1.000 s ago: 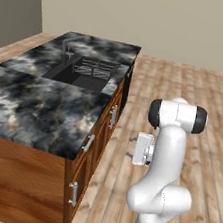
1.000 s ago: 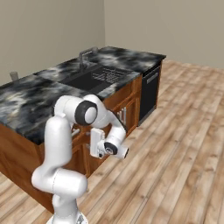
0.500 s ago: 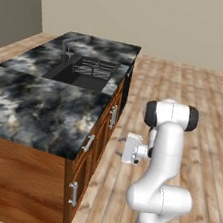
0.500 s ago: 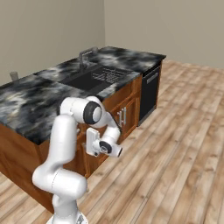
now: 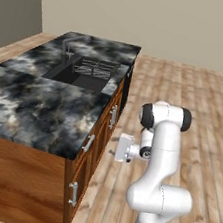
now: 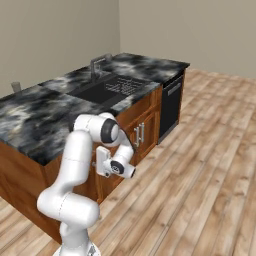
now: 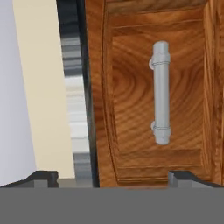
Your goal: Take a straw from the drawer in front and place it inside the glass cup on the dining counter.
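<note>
Drawer (image 7: 157, 100) shut, contents hidden; gripper (image 7: 111, 177) wide open facing its handle (image 7: 161, 92).

text: none legible | labels: none | brands: none | numbers: none

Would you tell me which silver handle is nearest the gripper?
The drawer handle just under the countertop, straight ahead of the open gripper; the paired door handles stand farther along the cabinet front.
</note>
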Tool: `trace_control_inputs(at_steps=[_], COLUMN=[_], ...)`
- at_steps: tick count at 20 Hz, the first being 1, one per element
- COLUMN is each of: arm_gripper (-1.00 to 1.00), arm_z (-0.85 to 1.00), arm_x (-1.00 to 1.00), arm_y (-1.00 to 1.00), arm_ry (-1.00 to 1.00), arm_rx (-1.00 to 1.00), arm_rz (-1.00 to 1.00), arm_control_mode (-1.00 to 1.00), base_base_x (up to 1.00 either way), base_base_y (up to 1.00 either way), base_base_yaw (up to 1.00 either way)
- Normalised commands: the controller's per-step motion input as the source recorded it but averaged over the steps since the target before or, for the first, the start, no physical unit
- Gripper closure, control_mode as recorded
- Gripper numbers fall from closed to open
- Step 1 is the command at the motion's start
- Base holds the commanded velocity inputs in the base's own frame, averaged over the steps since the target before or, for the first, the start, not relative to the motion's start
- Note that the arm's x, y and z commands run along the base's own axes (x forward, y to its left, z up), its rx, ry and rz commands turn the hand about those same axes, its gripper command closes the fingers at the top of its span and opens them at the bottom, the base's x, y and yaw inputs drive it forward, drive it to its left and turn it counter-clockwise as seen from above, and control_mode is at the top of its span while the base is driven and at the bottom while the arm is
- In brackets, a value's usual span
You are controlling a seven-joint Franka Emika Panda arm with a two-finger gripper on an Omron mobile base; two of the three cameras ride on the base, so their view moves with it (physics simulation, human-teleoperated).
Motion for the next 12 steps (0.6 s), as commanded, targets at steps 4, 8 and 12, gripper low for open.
trace_control_inputs(at_steps=[4,8,12], arm_gripper=[-1.00,-1.00,-1.00], arm_z=[-0.23,-0.22,-0.21], arm_x=[0.19,0.24,0.31], arm_y=[0.25,0.31,0.29], arm_ry=[-0.07,-0.07,-0.06], arm_rx=[0.00,0.00,0.00], arm_rz=[0.00,0.00,0.00], arm_control_mode=[-1.00,-1.00,-1.00], base_base_x=[0.00,0.00,0.00], base_base_y=[0.00,0.00,0.00], base_base_yaw=[0.00,0.00,0.00])
